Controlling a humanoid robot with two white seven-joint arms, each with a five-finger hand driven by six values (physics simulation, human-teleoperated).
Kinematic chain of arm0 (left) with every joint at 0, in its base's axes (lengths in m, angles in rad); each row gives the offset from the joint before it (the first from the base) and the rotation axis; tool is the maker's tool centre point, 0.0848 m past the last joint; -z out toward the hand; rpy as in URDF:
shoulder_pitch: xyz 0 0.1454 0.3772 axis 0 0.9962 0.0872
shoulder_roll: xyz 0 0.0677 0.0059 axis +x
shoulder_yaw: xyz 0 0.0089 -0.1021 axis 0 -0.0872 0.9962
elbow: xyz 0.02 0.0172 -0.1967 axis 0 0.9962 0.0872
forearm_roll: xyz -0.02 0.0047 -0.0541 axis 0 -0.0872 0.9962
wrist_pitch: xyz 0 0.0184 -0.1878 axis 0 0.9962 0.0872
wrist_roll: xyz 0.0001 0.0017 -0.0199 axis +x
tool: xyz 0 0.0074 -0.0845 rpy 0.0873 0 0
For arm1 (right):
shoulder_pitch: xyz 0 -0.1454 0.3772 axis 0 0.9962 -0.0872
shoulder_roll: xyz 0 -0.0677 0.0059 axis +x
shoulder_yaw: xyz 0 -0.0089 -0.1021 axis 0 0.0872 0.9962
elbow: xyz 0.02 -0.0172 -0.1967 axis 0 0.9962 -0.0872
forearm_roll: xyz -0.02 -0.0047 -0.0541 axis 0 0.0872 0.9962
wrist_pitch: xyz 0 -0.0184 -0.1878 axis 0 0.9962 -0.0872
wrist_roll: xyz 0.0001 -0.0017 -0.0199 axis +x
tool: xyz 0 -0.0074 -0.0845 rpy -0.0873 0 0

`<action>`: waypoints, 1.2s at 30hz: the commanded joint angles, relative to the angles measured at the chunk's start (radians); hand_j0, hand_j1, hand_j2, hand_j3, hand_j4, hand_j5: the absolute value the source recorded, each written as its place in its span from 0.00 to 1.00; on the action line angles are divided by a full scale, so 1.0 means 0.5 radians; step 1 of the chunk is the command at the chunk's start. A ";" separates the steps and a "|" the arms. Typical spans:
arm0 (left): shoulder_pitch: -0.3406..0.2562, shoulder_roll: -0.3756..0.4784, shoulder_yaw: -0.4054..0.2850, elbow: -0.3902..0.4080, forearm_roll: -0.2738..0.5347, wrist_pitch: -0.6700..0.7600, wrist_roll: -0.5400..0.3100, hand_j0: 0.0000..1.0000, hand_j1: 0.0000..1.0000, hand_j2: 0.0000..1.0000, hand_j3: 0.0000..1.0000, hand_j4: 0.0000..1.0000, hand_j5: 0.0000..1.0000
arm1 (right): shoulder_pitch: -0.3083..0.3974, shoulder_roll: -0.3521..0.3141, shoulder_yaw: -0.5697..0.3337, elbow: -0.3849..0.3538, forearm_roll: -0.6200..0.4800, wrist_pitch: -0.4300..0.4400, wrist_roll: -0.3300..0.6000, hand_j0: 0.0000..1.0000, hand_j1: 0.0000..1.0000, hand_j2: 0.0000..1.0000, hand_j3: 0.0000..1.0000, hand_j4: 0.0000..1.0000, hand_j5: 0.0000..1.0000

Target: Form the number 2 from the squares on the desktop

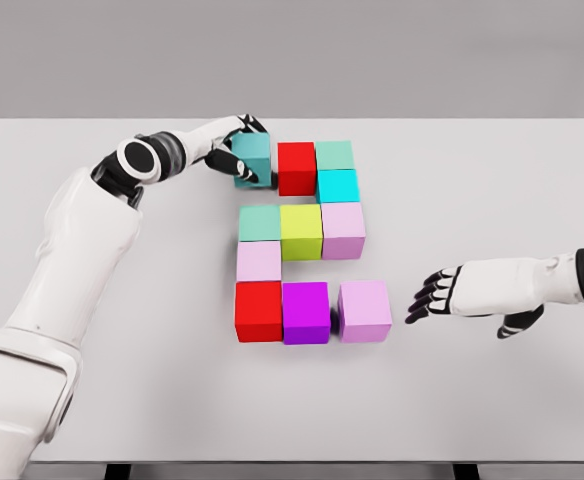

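Coloured cubes lie on the white table (492, 180) in the shape of a 2. The top row holds a teal cube (253, 158), a red cube (296, 167) and a mint cube (335, 155). A cyan cube (338, 185) sits below the mint one. The middle row is a mint cube (260, 222), a yellow-green cube (301, 231) and a pale pink cube (343, 229). A pink cube (259, 261) sits under it at the left. The bottom row is red (258, 310), purple (306, 312) and pink (364, 310). My left hand (234, 150) grasps the teal cube. My right hand (434, 295) hovers open, right of the bottom row.
The left arm (82, 240) arcs from the lower left corner up to the top row. The right forearm (532, 285) comes in from the right edge. The table's front edge (292, 462) runs near the bottom of the view.
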 commanded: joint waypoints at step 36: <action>0.000 -0.014 0.011 0.020 0.011 -0.016 0.002 0.88 0.88 0.88 0.88 0.88 0.88 | -0.049 0.170 0.002 0.191 0.051 0.004 -0.001 1.00 1.00 1.00 1.00 1.00 1.00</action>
